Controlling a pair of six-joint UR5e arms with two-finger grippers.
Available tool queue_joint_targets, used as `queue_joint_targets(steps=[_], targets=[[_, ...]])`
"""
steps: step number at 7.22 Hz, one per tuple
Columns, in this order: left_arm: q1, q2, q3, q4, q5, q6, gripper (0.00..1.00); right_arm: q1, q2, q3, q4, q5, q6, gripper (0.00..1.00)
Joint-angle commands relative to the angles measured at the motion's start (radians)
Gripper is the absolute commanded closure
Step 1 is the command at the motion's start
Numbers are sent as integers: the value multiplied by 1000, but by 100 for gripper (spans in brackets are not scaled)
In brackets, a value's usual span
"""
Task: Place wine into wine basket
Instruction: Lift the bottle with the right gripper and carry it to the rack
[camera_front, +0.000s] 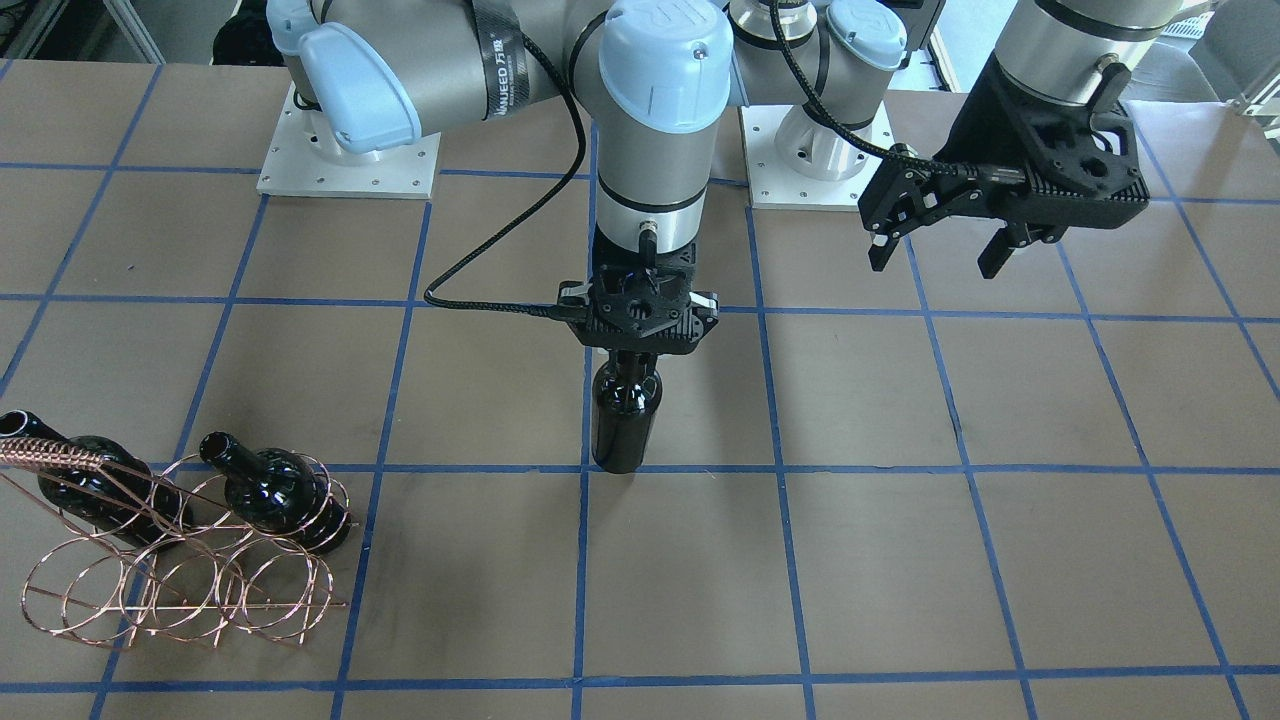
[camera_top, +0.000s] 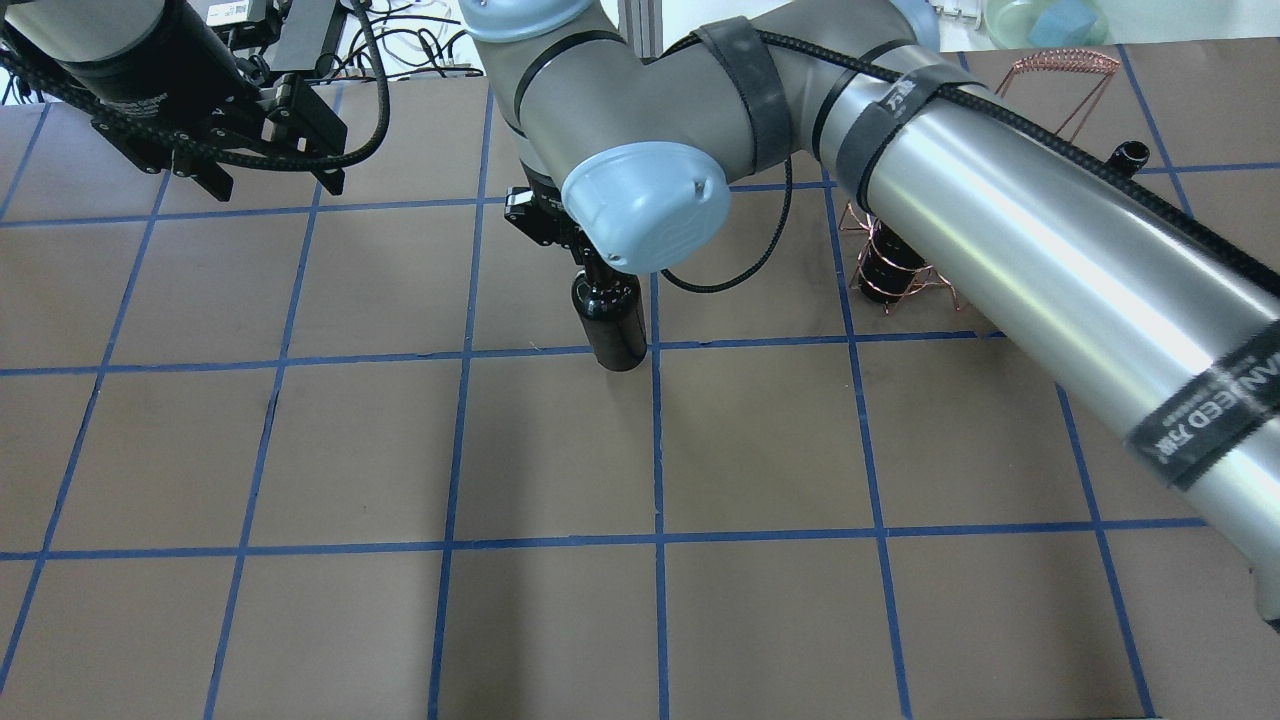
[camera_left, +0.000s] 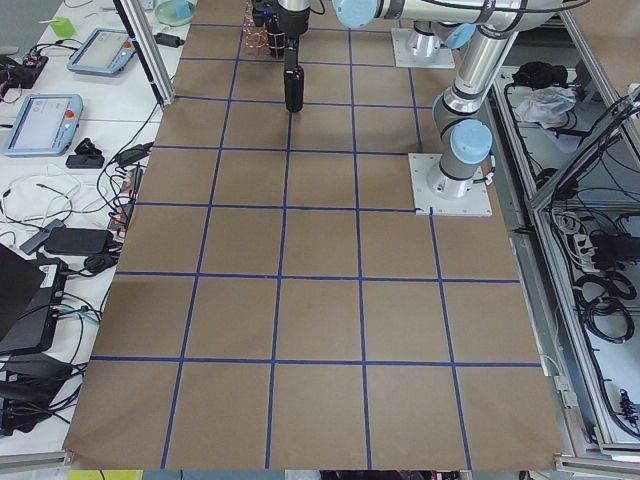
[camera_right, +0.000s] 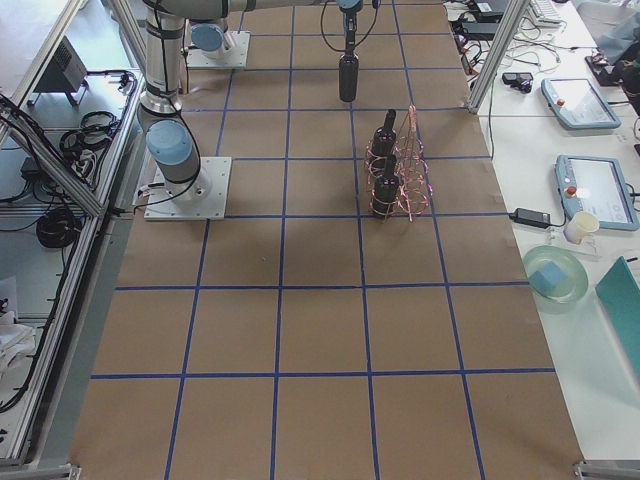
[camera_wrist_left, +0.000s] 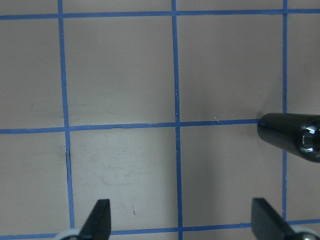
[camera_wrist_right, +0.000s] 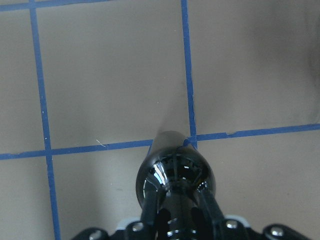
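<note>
A robotics lab. The counter (camera_left: 320, 320) is papered brown and gridded with blue tape (camera_left: 279, 277). Teach pendants (camera_left: 40, 122), coiled cables (camera_left: 605, 290) and aluminium framing (camera_left: 143, 55) line its sides.

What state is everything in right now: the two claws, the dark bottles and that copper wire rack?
right gripper, shut on the wine's neck.
wine, upright, held by its neck.
left gripper, open and empty.
wine basket, upright, partly filled.
two other bottles, lying tilted in the basket's rings.
</note>
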Motion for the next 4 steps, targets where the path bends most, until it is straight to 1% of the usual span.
queue_joint_targets(steps=[1, 2, 3, 4], targets=[[-3, 3, 0, -3, 4, 0, 0, -99, -116, 4, 124, 14, -119, 84], [-8, 15, 0, -25, 4, 0, 0, -183, -185, 6, 214, 30, -217, 84], [-9, 18, 0, -44, -1, -5, 0, -284, -249, 7, 288, 36, -355, 84], [-12, 16, 0, -44, -1, -10, 0, -403, -288, 6, 338, 34, -508, 84]])
